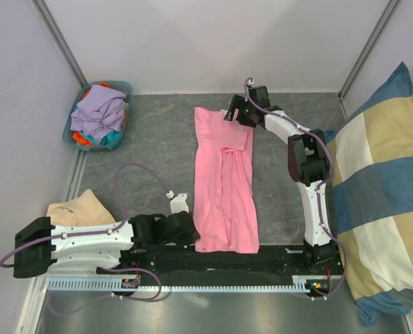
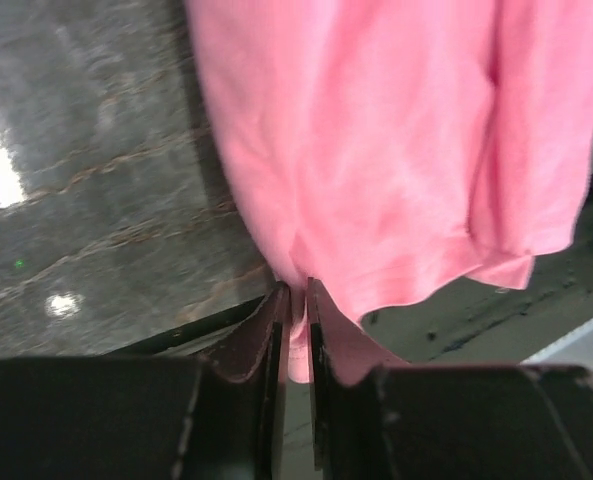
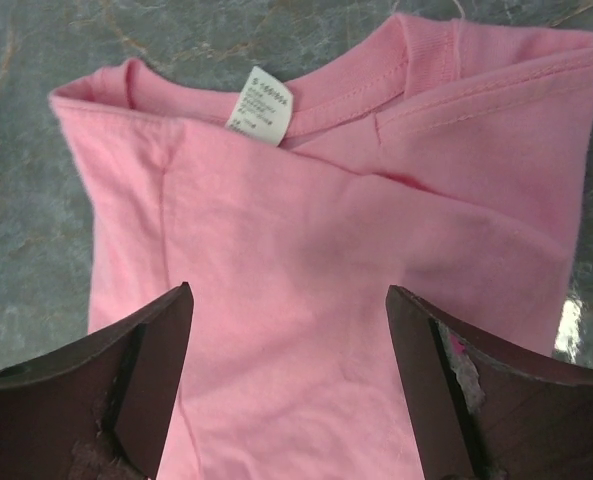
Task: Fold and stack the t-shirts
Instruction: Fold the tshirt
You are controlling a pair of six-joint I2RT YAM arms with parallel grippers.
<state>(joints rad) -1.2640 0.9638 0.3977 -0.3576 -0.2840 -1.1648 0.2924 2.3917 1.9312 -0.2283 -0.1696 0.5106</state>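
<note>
Top external shows us the pink t-shirt [image 1: 223, 188] lying as a long strip in the middle of the table [image 1: 150, 146], sides folded in. We judge the crosswise folds remain, and more t-shirts [image 1: 98, 111] sit heaped in the basket [image 1: 126, 90] far left. Left wrist: our left claw [image 2: 296, 300], nearly closed, pinches the near hem [image 2: 416, 290]. Right wrist: our right claw [image 3: 288, 300] gapes wide over the collar [image 3: 326, 90] and white label [image 3: 259, 103], gripping nothing.

Grey marbled tabletop [image 1: 157, 139], pale, possibly white walls [image 1: 213, 42], checked cushion [image 1: 380, 188] at right
</note>
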